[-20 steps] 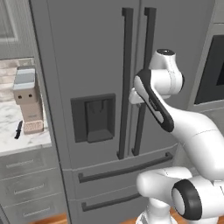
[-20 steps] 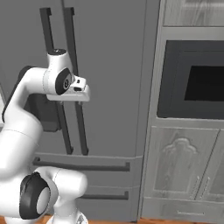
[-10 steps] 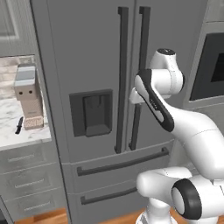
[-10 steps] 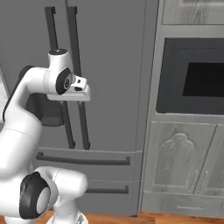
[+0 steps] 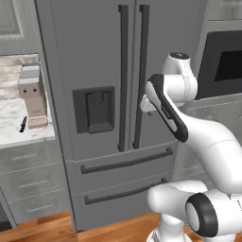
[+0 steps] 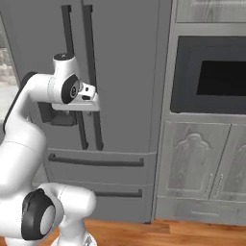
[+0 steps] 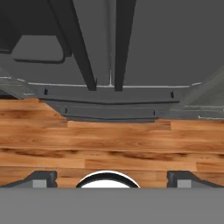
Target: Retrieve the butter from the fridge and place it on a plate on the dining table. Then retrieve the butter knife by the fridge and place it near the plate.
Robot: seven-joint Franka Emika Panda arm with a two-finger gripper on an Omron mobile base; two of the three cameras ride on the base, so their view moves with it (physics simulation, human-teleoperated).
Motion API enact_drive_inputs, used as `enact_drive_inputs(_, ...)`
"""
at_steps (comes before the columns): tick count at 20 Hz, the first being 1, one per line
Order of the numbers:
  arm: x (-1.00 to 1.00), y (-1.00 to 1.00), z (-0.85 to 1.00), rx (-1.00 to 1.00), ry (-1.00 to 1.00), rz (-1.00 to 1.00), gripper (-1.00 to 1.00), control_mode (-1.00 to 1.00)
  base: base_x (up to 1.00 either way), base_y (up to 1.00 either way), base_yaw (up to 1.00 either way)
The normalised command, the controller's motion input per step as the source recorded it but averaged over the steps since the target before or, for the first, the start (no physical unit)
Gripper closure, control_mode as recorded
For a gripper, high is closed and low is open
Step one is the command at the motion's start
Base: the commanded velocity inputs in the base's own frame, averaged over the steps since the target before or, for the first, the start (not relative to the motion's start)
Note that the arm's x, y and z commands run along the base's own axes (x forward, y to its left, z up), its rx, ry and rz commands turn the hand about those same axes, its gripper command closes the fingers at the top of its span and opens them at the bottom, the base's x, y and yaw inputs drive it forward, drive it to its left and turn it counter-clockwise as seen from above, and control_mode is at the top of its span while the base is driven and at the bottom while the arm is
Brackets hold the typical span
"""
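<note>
— What stands around you?

— Before me rises the tall grey French-door fridge (image 5: 118, 94), both doors shut, with two long dark vertical handles (image 5: 124, 75) side by side at the middle seam, a dark dispenser recess (image 5: 94, 109) in the left door and two drawers with dark bars (image 5: 125, 161) below. To the right is a black built-in oven (image 6: 211, 77) over pale grey panelled cupboard doors (image 6: 192, 166). To the left is a marble-topped bench (image 5: 19, 127) carrying a pale boxy block (image 5: 32, 97). Below lies an orange wooden plank floor (image 7: 109, 140).

— And your jaws?

— My jaws (image 7: 112, 177) stand wide apart and hold nothing. In the hand view both tips sit low, looking down the fridge front toward its drawers and the floor. My hand hangs just before the right handle, apart from it.

— Where is the knife?

— The small slim black butter knife (image 5: 23, 124) lies on the bench beside the block, well to the left of my jaws, past the whole left door. Its long axis runs roughly away from the bench's front edge; which end is the blade is too small to tell.
</note>
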Motion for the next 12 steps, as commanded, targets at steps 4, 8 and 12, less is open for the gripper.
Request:
enact_drive_inputs(4, 0.00, 0.00, 0.00, 0.00, 0.00, 0.00, -1.00, 1.00, -0.39, 0.00, 0.03)
enact_drive_inputs(8, 0.00, 0.00, 0.00, 0.00, 0.00, 0.00, -1.00, 1.00, -0.25, 0.00, 0.08)
enact_drive_inputs(12, 0.00, -0.02, -0.04, 0.00, -0.01, 0.03, -1.00, -1.00, -0.01, 0.00, 0.04)
